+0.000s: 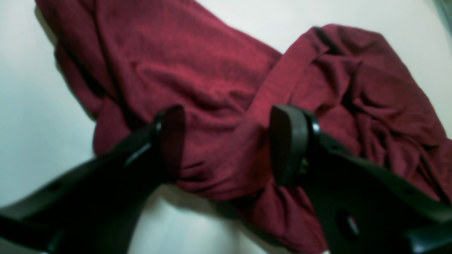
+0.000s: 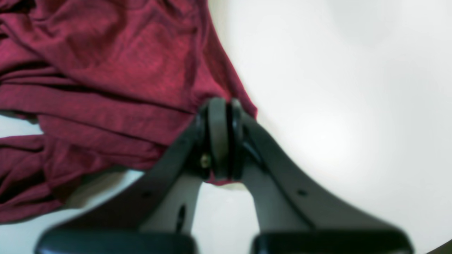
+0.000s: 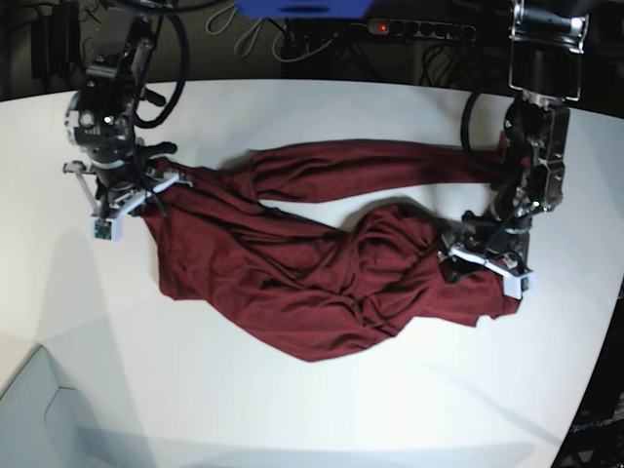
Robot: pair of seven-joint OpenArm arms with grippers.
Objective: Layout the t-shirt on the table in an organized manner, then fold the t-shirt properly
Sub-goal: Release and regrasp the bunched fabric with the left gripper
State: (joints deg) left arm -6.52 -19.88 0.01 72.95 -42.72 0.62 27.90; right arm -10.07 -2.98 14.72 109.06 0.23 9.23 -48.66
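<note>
Crumpled t-shirt [image 3: 312, 273] on table [image 3: 292, 409], corner in right gripper [image 2: 226, 116]

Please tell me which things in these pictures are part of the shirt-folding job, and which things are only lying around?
Belongs to the job:
- t-shirt, crumpled, not yet laid flat
- table
- right end effector, shut on a shirt edge
- left end effector, open over the shirt

Just lying about:
- cables behind the table's far edge
- power strip behind the table

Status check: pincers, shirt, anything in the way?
Right pincer shut on t-shirt edge. Left pincer open over bunched fabric, nothing pinched. Shirt crumpled on table, not spread. No obstruction visible.
</note>
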